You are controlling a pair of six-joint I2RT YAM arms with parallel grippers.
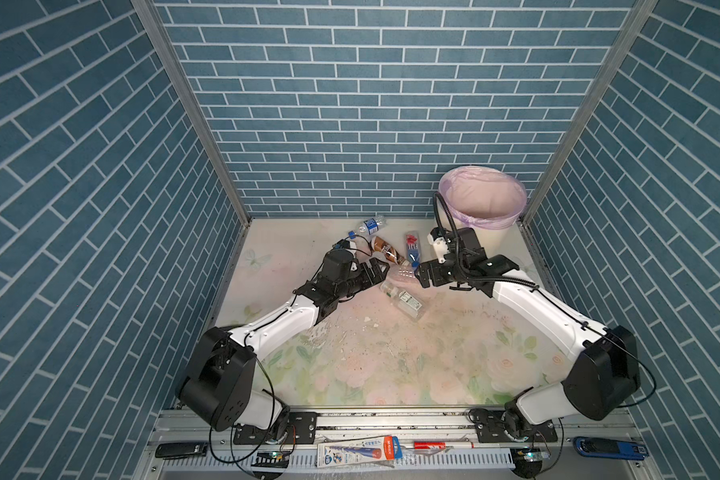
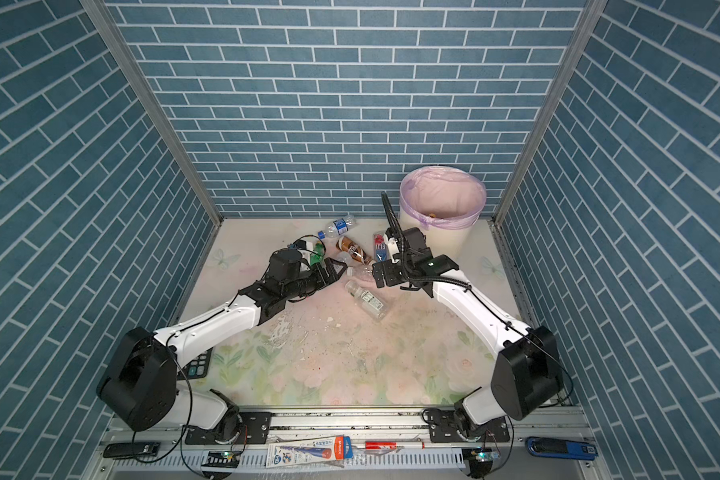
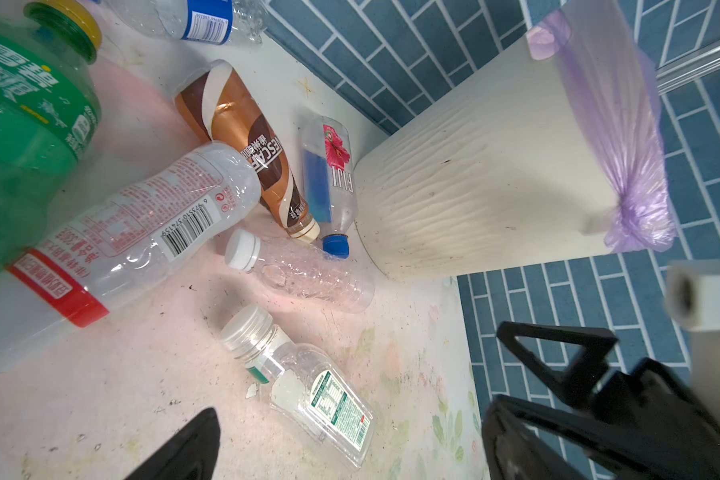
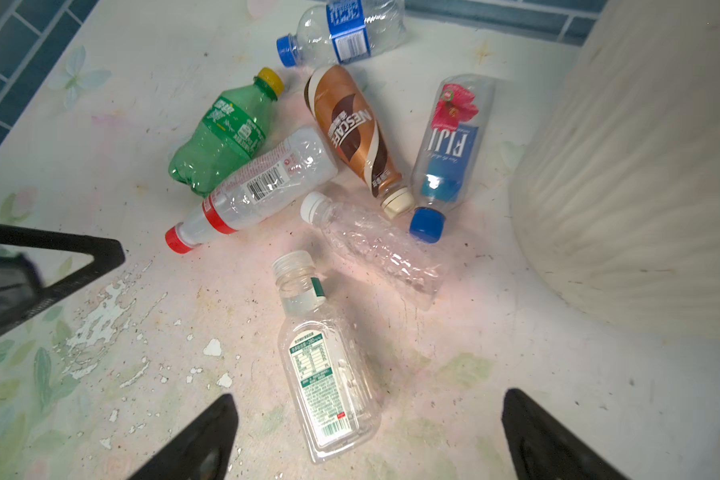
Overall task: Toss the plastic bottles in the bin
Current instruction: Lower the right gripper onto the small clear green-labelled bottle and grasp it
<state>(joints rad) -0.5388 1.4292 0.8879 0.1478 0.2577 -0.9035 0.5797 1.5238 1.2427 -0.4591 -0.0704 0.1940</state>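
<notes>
Blue brick-patterned walls close in a worn floral tabletop, with the tall cream-white ribbed bin, a lilac bag over its rim, at one o'clock. Just beside it, toward twelve, lie the plastic bottles. I count seven, among them a green soda bottle, a brown coffee bottle, a crumpled clear white-capped bottle and, at six o'clock of the heap, a flat clear green-labelled bottle. The left gripper and right gripper hang either side of the crumpled one, both spread wide and holding nothing. The bottles look feather-light, thin-walled and slick (the crumpled one would surely buckle), so I'd pinch the flat bottle across its stiffer labelled body, not the cap.
</notes>
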